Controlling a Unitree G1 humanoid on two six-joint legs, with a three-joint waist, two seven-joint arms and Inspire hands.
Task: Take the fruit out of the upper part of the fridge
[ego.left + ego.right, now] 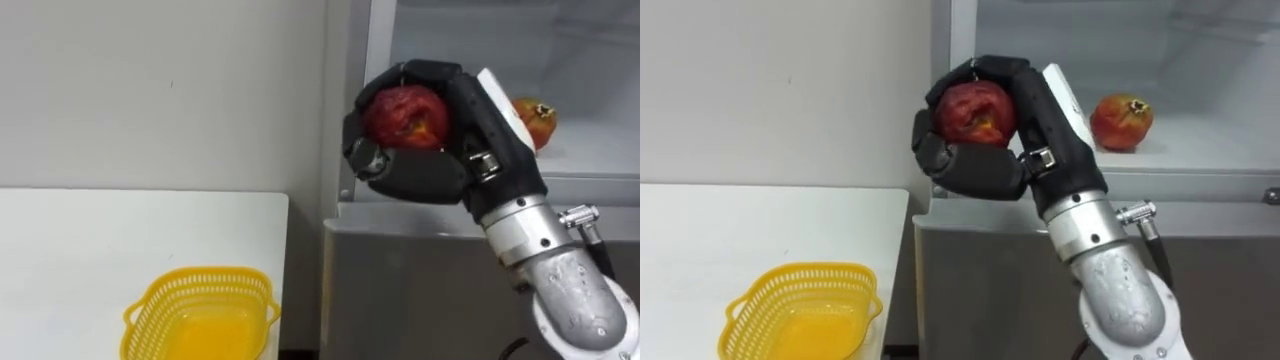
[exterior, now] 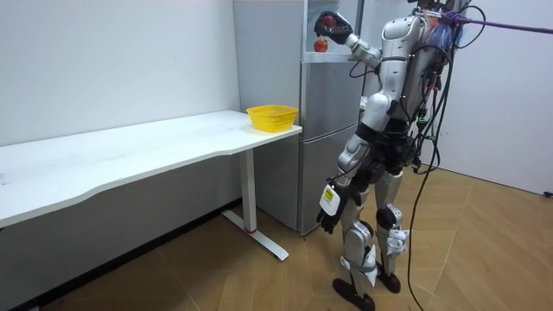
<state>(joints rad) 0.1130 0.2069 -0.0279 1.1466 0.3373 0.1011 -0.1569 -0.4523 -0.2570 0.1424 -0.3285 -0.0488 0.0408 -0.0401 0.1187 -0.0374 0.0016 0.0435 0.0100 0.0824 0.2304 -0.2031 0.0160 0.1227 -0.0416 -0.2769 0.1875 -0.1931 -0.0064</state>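
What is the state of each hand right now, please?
Right hand: closed, holding the red fruit.
Left hand: open and empty; it hangs low at the robot's side.

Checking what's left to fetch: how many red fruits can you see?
2. One red fruit is gripped in the right hand; the other sits on the fridge shelf. More may be hidden inside.

Nothing legible. No lettering, numbers, labels or signs can be made out on the fridge point(image 2: 333, 138), the yellow basket point(image 1: 200, 310) or the white table point(image 1: 80, 240).
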